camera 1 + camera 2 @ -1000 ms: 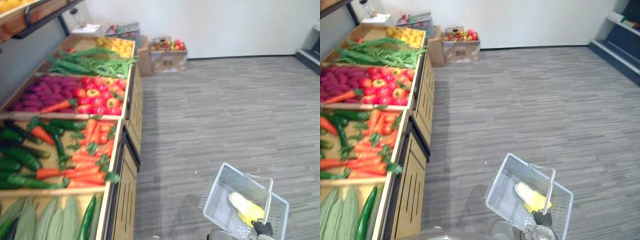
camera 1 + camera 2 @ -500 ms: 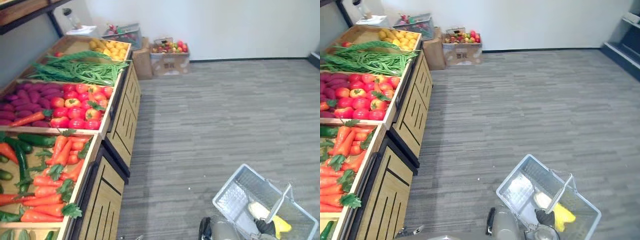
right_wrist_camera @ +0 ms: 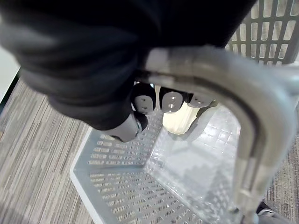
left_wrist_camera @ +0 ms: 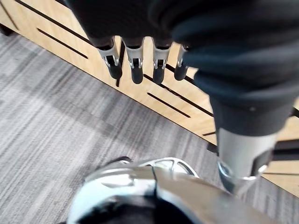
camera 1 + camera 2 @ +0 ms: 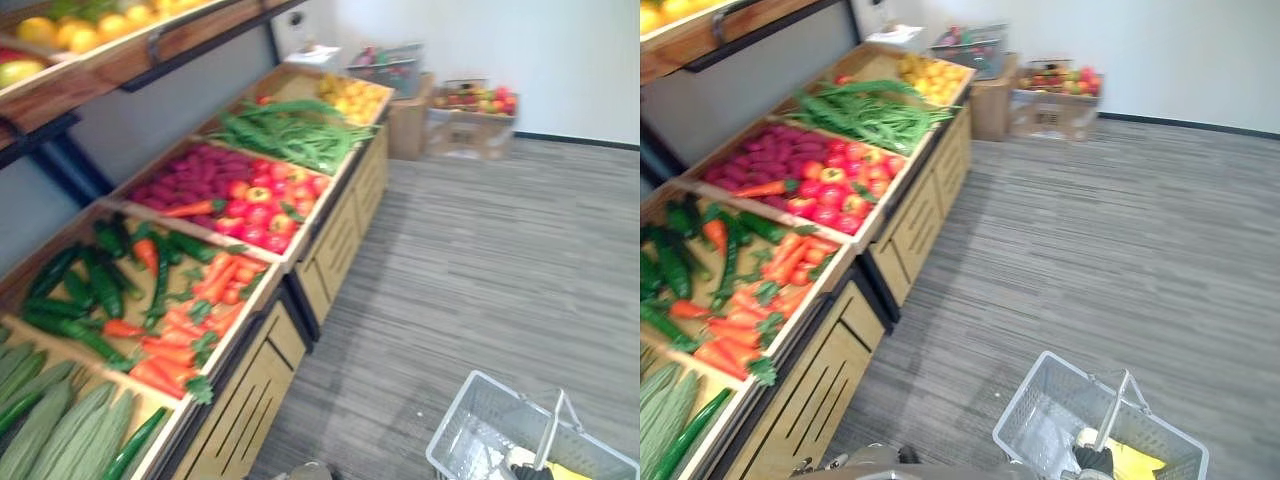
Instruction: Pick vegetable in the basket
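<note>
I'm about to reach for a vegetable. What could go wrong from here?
The left hand hangs close to the front of the wooden stand; lifting it straight up may knock the stand's top edge. The basket hangs from the right hand by its handle, so turning could swing it and shift the yellow item.

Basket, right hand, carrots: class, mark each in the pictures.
basket (image 5: 1035, 425), right eye view, left mesh wall.
right hand (image 3: 170, 101), right wrist view, a curled finger.
carrots (image 5: 180, 322), left eye view, middle of the pile.

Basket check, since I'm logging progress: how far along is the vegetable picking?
Done: one yellow item lies in the basket. In hand: the right hand grips its handle; the left hand is open and empty. Left: possibly further picks from the stand.
</note>
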Tool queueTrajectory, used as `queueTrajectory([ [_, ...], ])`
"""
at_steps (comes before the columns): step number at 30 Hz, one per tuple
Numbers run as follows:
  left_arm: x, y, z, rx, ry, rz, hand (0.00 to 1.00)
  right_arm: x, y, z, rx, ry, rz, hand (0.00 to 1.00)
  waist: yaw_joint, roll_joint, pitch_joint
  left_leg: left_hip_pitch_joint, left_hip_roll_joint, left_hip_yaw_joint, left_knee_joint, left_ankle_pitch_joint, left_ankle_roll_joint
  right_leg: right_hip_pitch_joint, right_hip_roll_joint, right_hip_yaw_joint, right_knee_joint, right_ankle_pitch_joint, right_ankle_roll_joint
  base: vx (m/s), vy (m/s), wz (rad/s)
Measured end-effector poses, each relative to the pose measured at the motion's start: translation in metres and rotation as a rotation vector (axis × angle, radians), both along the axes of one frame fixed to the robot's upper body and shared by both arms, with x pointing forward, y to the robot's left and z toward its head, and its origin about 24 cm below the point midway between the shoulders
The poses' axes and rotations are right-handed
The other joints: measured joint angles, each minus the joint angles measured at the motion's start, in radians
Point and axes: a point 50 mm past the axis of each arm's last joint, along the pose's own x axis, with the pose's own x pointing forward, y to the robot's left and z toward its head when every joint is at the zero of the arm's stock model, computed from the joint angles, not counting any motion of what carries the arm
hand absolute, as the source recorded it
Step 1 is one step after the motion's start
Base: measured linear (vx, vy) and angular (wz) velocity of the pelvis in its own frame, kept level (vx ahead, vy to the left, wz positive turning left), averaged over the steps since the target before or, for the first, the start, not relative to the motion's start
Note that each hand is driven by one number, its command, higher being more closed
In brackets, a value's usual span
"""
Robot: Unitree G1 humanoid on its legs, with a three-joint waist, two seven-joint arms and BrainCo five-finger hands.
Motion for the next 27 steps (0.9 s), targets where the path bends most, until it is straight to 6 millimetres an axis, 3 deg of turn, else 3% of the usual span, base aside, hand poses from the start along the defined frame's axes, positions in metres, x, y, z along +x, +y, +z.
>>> queueTrajectory([
  [2,-0.004,0.004,0.000,0.011,0.025,0.002,0.00,0.002,0.003,-0.001,-0.005,0.000,0.011,1.00,0.002,-0.021,-0.001,0.017,-0.032,0.043,-0.044,0.016,0.041,0.034,-0.007,-0.016,-0.027,0.017,0.028,0.22,0.188,1.03],
  [4,-0.010,0.011,0.000,0.029,0.058,0.007,0.00,0.019,0.010,0.001,-0.008,-0.037,0.060,1.00,0.012,-0.038,0.005,0.011,-0.046,0.072,-0.025,-0.015,0.109,0.049,-0.011,-0.011,-0.041,0.019,0.031,0.17,0.140,0.53],
  [6,-0.013,0.012,0.000,0.032,0.073,0.010,0.00,0.029,0.014,0.003,-0.012,-0.067,0.099,1.00,0.015,-0.051,0.011,0.017,-0.062,0.052,-0.034,-0.028,0.121,0.043,-0.031,0.000,0.012,0.019,0.031,0.14,0.112,0.39],
  [8,-0.014,0.012,-0.001,0.031,0.077,0.011,0.00,0.033,0.016,0.004,-0.017,-0.069,0.126,1.00,0.016,-0.049,0.009,0.040,-0.075,0.027,-0.061,-0.052,0.127,0.014,-0.071,0.063,0.148,0.017,0.045,0.14,0.116,0.49],
  [9,-0.014,0.013,-0.001,0.033,0.080,0.010,0.00,0.035,0.017,0.004,-0.007,-0.074,0.132,1.00,0.022,-0.053,0.007,0.052,-0.083,0.003,-0.059,-0.082,0.120,-0.034,-0.119,0.122,0.309,0.024,0.079,0.13,0.093,0.53],
  [10,-0.014,0.015,0.000,0.039,0.083,0.000,0.00,0.036,0.018,0.004,0.000,-0.080,0.139,1.00,0.025,-0.062,0.001,0.059,-0.099,-0.028,-0.059,-0.094,0.120,-0.106,-0.176,0.194,0.505,0.077,0.131,0.20,0.092,0.62],
  [12,-0.009,0.017,0.001,0.049,0.068,-0.021,0.00,0.041,0.016,0.006,-0.006,-0.095,0.132,1.00,0.015,-0.075,-0.003,0.084,-0.124,-0.107,-0.059,-0.101,0.128,-0.190,-0.221,0.269,0.740,0.149,0.134,0.25,0.043,0.99],
  [13,-0.006,0.018,0.002,0.057,0.057,-0.023,0.00,0.041,0.015,0.007,-0.008,-0.096,0.126,1.00,0.008,-0.076,-0.002,0.094,-0.128,-0.139,-0.059,-0.099,0.137,-0.201,-0.225,0.270,0.796,0.140,0.128,0.32,0.001,1.40],
  [15,0.000,0.019,0.005,0.090,0.029,-0.011,0.00,0.038,0.014,0.007,-0.013,-0.101,0.117,1.00,0.002,-0.069,0.003,0.137,-0.128,-0.231,-0.060,-0.100,0.139,-0.241,-0.209,0.280,0.882,0.098,0.062,0.30,-0.027,1.39],
  [17,0.005,0.021,0.007,0.109,0.009,0.009,0.00,0.042,0.015,0.008,-0.016,-0.123,0.117,1.00,0.003,-0.071,0.004,0.161,-0.112,-0.326,-0.054,-0.096,0.133,-0.279,-0.191,0.283,0.812,0.039,0.063,0.26,-0.120,1.48],
  [20,0.005,0.023,0.007,0.118,0.006,0.035,0.00,0.044,0.016,0.008,-0.009,-0.131,0.081,1.00,0.008,-0.062,0.007,0.168,-0.068,-0.407,-0.043,-0.090,0.117,-0.291,-0.157,0.304,0.613,0.036,0.060,0.17,-0.157,1.12],
  [22,0.002,0.030,0.008,0.137,0.016,0.049,0.00,0.042,0.018,0.006,0.004,-0.116,0.041,1.00,0.018,-0.062,0.009,0.165,-0.019,-0.477,-0.045,-0.089,0.067,-0.290,-0.105,0.404,0.340,0.052,0.073,0.19,-0.329,0.92],
  [23,0.001,0.032,0.008,0.141,0.019,0.052,0.00,0.042,0.019,0.005,0.008,-0.110,0.035,1.00,0.021,-0.064,0.010,0.160,-0.010,-0.498,-0.045,-0.091,0.052,-0.290,-0.094,0.439,0.279,0.060,0.084,0.15,-0.412,0.78],
  [25,0.004,0.042,0.010,0.165,0.018,0.049,0.00,0.032,0.017,0.001,0.026,-0.065,-0.024,1.00,0.025,-0.087,0.015,0.134,0.012,-0.603,-0.046,-0.111,-0.005,-0.260,-0.065,0.587,0.096,0.156,0.084,0.09,-0.474,1.05],
  [26,0.005,0.047,0.011,0.176,0.017,0.052,0.00,0.027,0.018,-0.001,0.039,-0.050,-0.057,1.00,0.024,-0.104,0.017,0.135,0.012,-0.620,-0.051,-0.117,-0.023,-0.240,-0.066,0.615,0.078,0.217,0.076,0.08,-0.597,1.32],
  [27,0.003,0.054,0.013,0.192,0.023,0.060,0.00,0.014,0.020,-0.006,0.070,-0.010,-0.134,1.00,0.025,-0.129,0.006,0.142,0.037,-0.629,-0.070,-0.117,-0.050,-0.189,-0.053,0.640,0.062,0.168,0.127,0.10,-0.554,1.10],
])
